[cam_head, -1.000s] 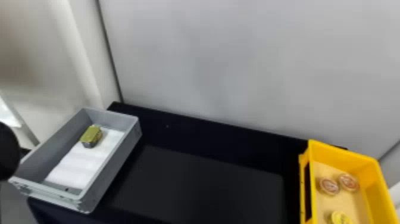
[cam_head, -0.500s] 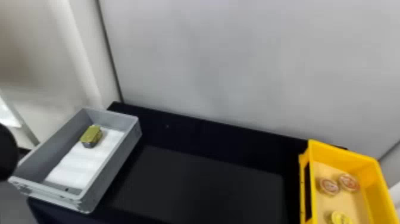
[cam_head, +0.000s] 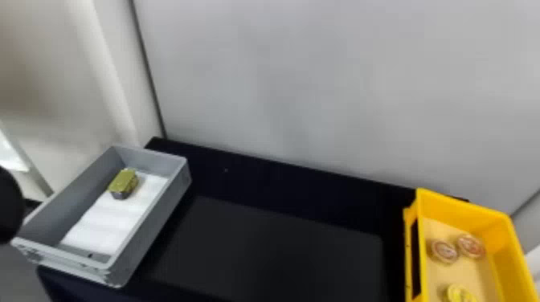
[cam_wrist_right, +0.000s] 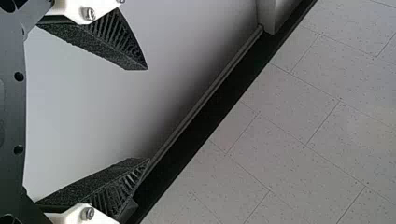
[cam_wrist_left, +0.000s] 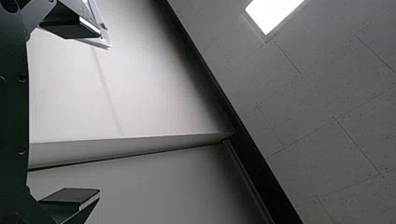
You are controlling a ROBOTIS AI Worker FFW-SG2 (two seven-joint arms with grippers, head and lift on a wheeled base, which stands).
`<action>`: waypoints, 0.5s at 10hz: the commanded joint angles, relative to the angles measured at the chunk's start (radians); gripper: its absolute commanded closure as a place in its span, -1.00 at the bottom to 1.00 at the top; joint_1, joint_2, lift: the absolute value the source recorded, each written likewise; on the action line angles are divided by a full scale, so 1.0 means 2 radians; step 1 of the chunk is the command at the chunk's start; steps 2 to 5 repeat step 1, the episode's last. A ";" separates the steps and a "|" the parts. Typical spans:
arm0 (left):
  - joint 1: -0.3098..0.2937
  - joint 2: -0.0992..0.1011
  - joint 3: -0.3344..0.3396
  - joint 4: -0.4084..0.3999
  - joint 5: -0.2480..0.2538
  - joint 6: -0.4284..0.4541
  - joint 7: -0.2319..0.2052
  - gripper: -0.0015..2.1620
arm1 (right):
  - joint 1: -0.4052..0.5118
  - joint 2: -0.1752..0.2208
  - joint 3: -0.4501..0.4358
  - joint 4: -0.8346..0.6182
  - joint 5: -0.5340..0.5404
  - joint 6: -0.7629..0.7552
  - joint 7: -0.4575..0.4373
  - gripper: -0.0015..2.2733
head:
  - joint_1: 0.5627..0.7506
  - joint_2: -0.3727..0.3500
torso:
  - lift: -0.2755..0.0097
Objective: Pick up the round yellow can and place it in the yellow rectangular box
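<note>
In the head view, the round yellow can (cam_head: pixel 459 294) lay inside the yellow rectangular box (cam_head: pixel 518 257), lid up, partly cut off by the view's bottom edge. Two round reddish-topped cans (cam_head: pixel 444 250) sat in the same box, farther back and close beside each other. The box stood at the right part of the black table (cam_head: pixel 281 178), before the pale wall (cam_head: pixel 321 88). At the table's left part stood a grey box (cam_head: pixel 150 229); in it, a rectangular olive-coloured tin (cam_head: pixel 123 181) rested on a white sheet (cam_head: pixel 106 223).

In the left wrist view, I had the fingers of my left gripper (cam_wrist_left: pixel 99 112) spread wide, with nothing gripped. Behind the gap ran pale wall, with ceiling tiles (cam_wrist_left: pixel 336 88) and a bright light panel (cam_wrist_left: pixel 274 14) beyond.

In the right wrist view, the ribbed fingers of my right gripper (cam_wrist_right: pixel 148 115) stood well apart too, their tips facing across a free gap, and held nothing. Wall and ceiling lay past them. The round yellow can, down in its box, was clear of both my pairs of fingers.
</note>
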 commanded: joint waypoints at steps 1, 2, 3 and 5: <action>0.000 0.000 0.001 0.000 -0.001 0.001 0.000 -0.92 | 0.001 0.000 0.001 0.000 -0.001 0.000 -0.001 -0.91 | 0.39 -0.19 | 0.93; 0.000 0.000 0.001 0.000 -0.001 0.001 0.000 -0.92 | 0.001 0.000 0.001 0.000 -0.001 0.000 -0.001 -0.91 | 0.39 -0.19 | 0.93; 0.000 0.000 0.001 0.000 -0.001 0.001 0.000 -0.92 | 0.001 0.000 0.001 0.000 -0.001 0.000 -0.001 -0.91 | 0.39 -0.19 | 0.93; 0.000 0.000 0.001 0.000 -0.001 0.001 0.000 -0.92 | 0.001 0.000 0.001 0.000 -0.001 0.000 -0.001 -0.91 | 0.39 -0.19 | 0.93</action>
